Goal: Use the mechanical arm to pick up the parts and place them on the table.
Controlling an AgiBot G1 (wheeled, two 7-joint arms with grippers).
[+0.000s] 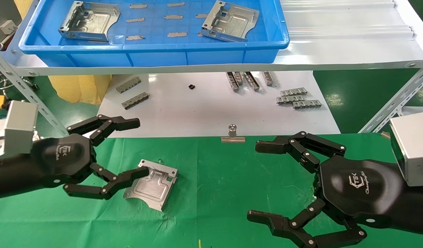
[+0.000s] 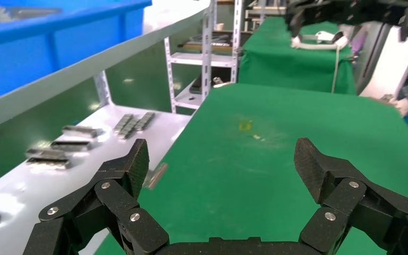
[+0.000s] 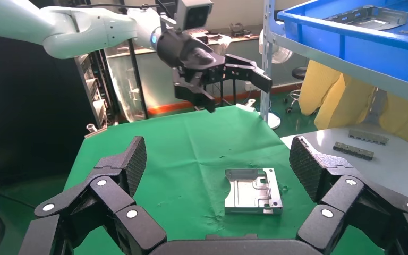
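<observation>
One silver-grey part lies flat on the green table; it also shows in the right wrist view. Two more parts lie in the blue tray on the shelf. My left gripper, on the arm with the yellow-tipped cable, is open and empty. It hovers just left of the part on the table, and the right wrist view shows this gripper raised above the cloth. Its own wrist view shows only bare cloth between the fingers. My right gripper is open and empty at the right.
Beyond the table's far edge lies a white sheet with several small ridged strips. A binder clip holds the cloth at that edge. Slanted grey shelf struts stand on both sides. More strips lie in the tray.
</observation>
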